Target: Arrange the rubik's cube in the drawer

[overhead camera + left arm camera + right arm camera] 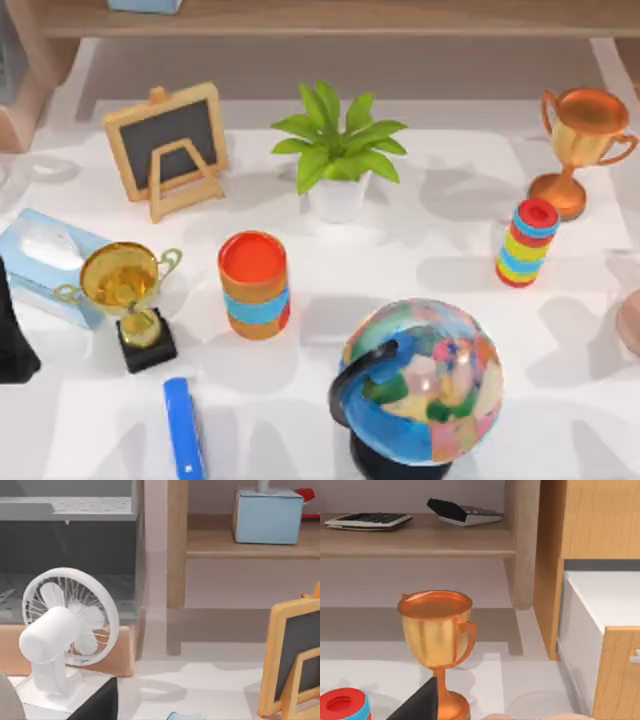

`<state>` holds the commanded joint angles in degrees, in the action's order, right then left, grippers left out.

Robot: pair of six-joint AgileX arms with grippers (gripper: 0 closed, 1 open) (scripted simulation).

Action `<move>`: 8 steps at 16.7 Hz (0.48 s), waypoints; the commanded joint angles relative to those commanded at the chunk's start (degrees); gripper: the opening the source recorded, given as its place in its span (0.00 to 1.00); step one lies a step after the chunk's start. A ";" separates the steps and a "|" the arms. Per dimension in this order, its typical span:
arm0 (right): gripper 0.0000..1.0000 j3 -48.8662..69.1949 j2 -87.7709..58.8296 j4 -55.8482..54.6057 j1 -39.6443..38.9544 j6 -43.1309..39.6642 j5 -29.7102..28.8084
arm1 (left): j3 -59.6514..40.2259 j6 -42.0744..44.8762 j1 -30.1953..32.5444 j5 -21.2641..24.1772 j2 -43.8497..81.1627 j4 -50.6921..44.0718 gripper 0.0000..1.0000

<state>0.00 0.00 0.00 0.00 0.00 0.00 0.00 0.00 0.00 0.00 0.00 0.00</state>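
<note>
The rubik's cube is out of view. In the right wrist view a wooden cabinet stands beside the shelf, and its drawer (615, 645) is pulled out, with a pale inside and a wooden front. My left arm (12, 340) is a dark shape at the table's left edge. One dark finger (95, 702) of the left gripper juts into the left wrist view near a white fan (65, 625). One dark finger (420, 702) of the right gripper shows in front of a bronze trophy (437, 635). Neither finger touches anything.
The table carries a chalkboard easel (165, 145), a potted plant (338, 150), a bronze trophy (580, 135), a gold trophy (125, 290), two ring stacks (254, 285) (527, 242), a globe (425, 380), a blue bar (183, 425) and a tissue box (45, 255). A wooden shelf (330, 18) runs along the back.
</note>
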 joint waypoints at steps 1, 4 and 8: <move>1.00 0.00 0.00 0.00 0.00 0.00 0.00 | 0.00 0.00 0.00 0.00 0.00 0.00 1.00; 1.00 1.81 -1.79 -0.10 -0.60 0.02 -0.81 | 0.00 0.00 0.00 0.00 0.00 0.00 1.00; 1.00 12.34 -12.61 -0.73 -3.79 0.06 -4.84 | 0.00 0.00 0.00 0.00 0.00 0.00 1.00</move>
<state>12.34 -12.61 -0.73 -3.79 0.06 -4.84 0.00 0.00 0.00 0.00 0.00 0.00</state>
